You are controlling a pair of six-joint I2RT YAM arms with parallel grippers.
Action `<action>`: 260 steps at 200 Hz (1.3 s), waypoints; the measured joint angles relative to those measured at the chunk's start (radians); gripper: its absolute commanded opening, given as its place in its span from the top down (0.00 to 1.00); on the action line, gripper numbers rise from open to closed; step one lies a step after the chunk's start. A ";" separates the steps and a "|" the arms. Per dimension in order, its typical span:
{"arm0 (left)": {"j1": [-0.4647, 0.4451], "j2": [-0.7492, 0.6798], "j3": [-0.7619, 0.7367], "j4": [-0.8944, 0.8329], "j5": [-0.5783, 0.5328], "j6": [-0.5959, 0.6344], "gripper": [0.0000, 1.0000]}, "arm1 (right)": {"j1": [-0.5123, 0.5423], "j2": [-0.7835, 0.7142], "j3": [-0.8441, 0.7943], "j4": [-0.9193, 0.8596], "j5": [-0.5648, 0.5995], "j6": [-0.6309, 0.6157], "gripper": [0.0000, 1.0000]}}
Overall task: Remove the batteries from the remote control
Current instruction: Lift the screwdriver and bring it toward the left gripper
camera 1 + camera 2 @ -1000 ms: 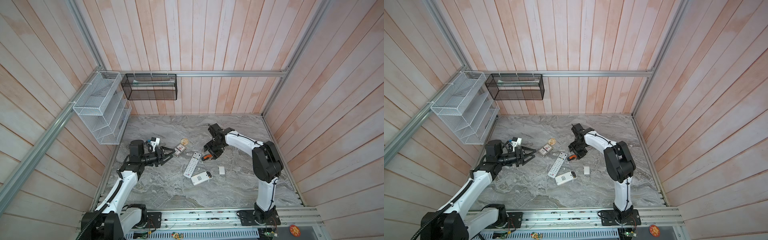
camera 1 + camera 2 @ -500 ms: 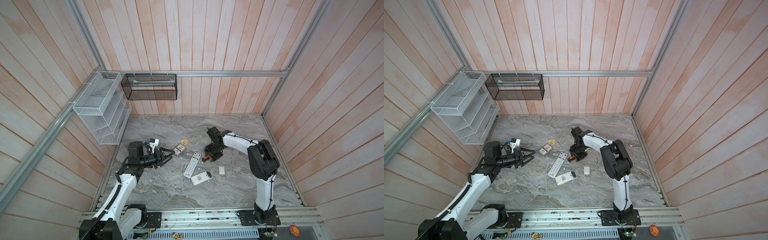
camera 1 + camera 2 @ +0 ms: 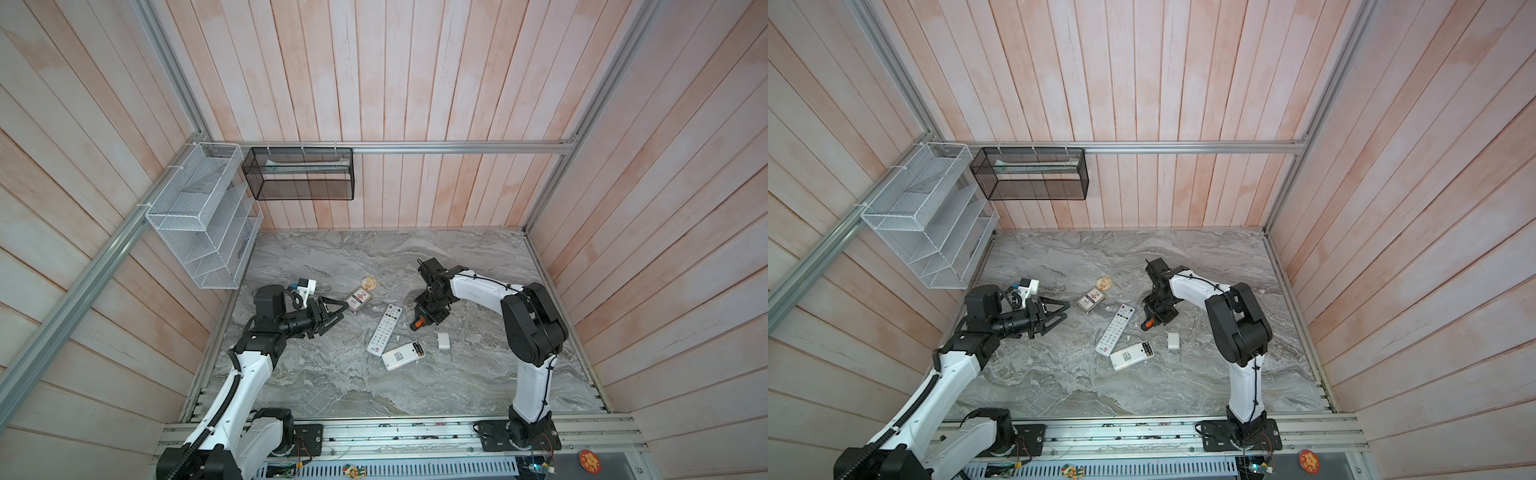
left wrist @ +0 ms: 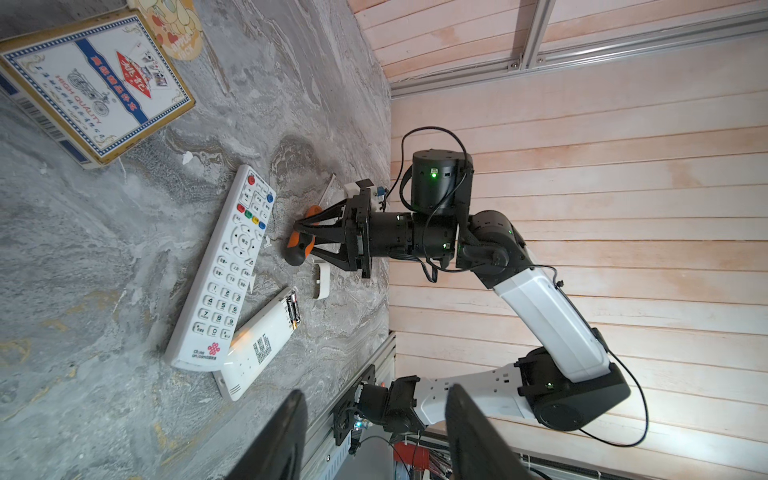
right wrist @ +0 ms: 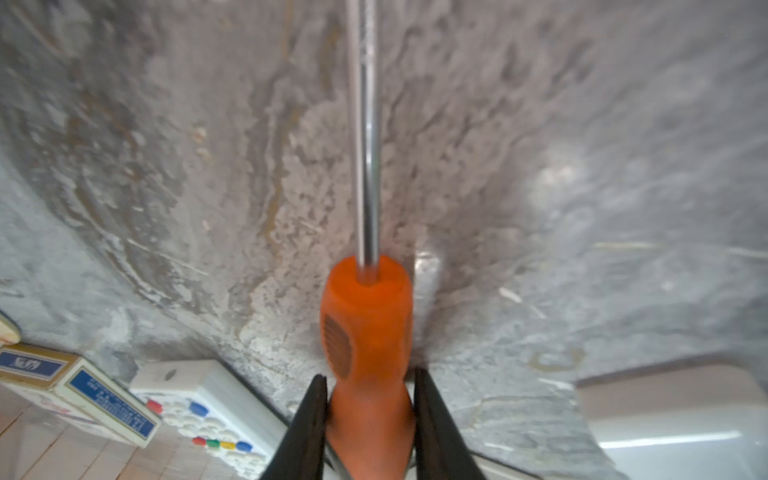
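Grey marble worktop (image 3: 332, 382), middle area. Small white remote (image 3: 399, 356), back up and compartment open, with the batteries (image 4: 293, 309) seated inside at the end nearer the right edge. Loose white battery cover (image 3: 443, 341) near that end, not touching it. Long white remote (image 3: 385, 329), keypad up, near end against the small one. Orange-handled screwdriver (image 5: 368, 316), shaft toward the far edge, with the right tool (image 5: 368, 386) clamped on the handle. Left tool (image 3: 345, 311), fingers spread and empty, held above the worktop toward the left edge. Playing-card box (image 3: 359, 300) just beyond it. Round printed disc (image 3: 368, 282) farthest.
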 measured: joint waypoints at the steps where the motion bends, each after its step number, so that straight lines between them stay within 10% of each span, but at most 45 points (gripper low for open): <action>1: 0.000 0.000 0.000 0.000 0.000 0.000 0.44 | -0.001 -0.001 -0.002 -0.001 0.003 -0.005 1.00; 56: 0.000 0.059 0.000 0.101 0.015 -0.050 0.42 | -0.048 -0.235 -0.021 0.012 0.091 -0.344 1.00; 93: -0.008 0.142 0.017 0.239 0.046 -0.104 0.37 | -0.092 -0.536 -0.167 0.225 -0.122 -0.629 1.00; 148: -0.099 0.286 0.121 0.544 0.090 -0.217 0.29 | -0.033 -0.560 -0.141 0.242 -0.500 -0.988 1.00; 260: -0.175 0.380 0.231 0.785 0.133 -0.298 0.36 | 0.087 -0.332 0.110 0.154 -0.753 -1.104 1.00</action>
